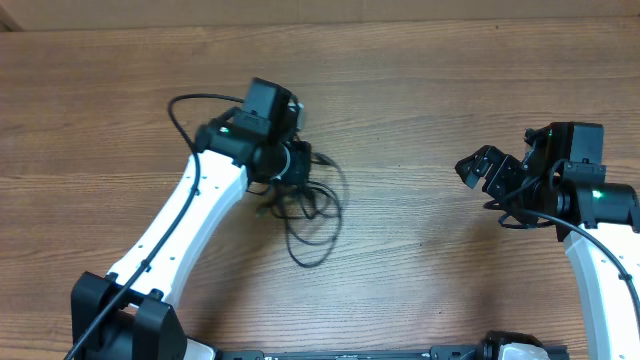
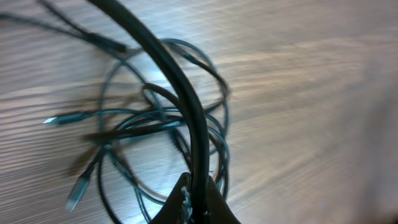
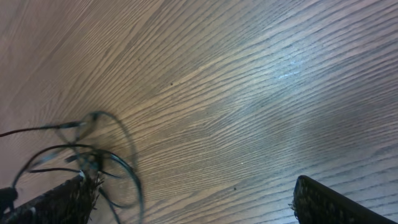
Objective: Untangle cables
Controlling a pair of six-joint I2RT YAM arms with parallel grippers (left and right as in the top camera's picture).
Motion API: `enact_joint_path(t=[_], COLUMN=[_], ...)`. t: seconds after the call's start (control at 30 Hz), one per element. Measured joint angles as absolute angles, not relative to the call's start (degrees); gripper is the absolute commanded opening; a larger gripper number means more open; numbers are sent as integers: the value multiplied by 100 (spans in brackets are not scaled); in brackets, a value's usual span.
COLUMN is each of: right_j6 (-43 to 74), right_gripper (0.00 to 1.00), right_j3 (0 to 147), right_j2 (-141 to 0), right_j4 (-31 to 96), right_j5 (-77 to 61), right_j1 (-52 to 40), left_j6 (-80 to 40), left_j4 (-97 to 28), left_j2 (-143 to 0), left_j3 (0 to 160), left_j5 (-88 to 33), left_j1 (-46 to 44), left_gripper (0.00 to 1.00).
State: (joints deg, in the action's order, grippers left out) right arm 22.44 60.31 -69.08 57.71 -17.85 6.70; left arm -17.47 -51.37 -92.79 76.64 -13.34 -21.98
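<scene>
1. Closest to the lens in the left wrist view, the left gripper (image 2: 194, 202) is seen with its fingertips pressed together. One black strand (image 2: 186, 99) of the cables (image 2: 155, 124) is clamped between them.
2. From that pinch the strand is seen to curve up and away toward the upper left (it looks thicker than the rest, being closest to the lens).
3. Beneath the fingertips and a little to their left, the remaining cord hangs above the table (image 2: 311, 93) as a loose knot of overlapping loops.
4. Two plug tips are made out at the left side of the knot. One (image 2: 59, 119) points left and the other (image 2: 74, 196) lies lower down. Both are blurred.
5. In the overhead view the tangle is found just below the left gripper's head, on the side nearer the robot, and one loop reaches out toward the arm bases.
6. Well apart from the tangle, off to the right, the right gripper (image 1: 478, 170) is held with its jaws spread wide. Nothing is gripped between them, and only wood is seen under them.
7. In the right wrist view the tangle is glimpsed past the left-hand finger (image 3: 56, 202), blurred.
</scene>
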Motion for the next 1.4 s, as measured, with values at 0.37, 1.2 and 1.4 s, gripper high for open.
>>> enact_joint_path(t=[0.37,1.2,1.4], right_j6=[2246,2248,2250], right_gripper=[100,100,100], right_j3=[6031,6031,6025], right_j2=[-6908,-6908,-6908], right_j4=[5776,5760,5603], right_j5=[-1782,-1785,-1789], right_j1=[670,670,670], left_j6=[-1835,-3122,-3529], left_j4=[-5349,-6191,-5983], left_j2=[-9279,-7655,-7662], left_j3=[7664,7634,7634], left_j5=[-2381,-1529,-1286], left_j1=[-2655,-2655,-2665], left_gripper=[4,4,27])
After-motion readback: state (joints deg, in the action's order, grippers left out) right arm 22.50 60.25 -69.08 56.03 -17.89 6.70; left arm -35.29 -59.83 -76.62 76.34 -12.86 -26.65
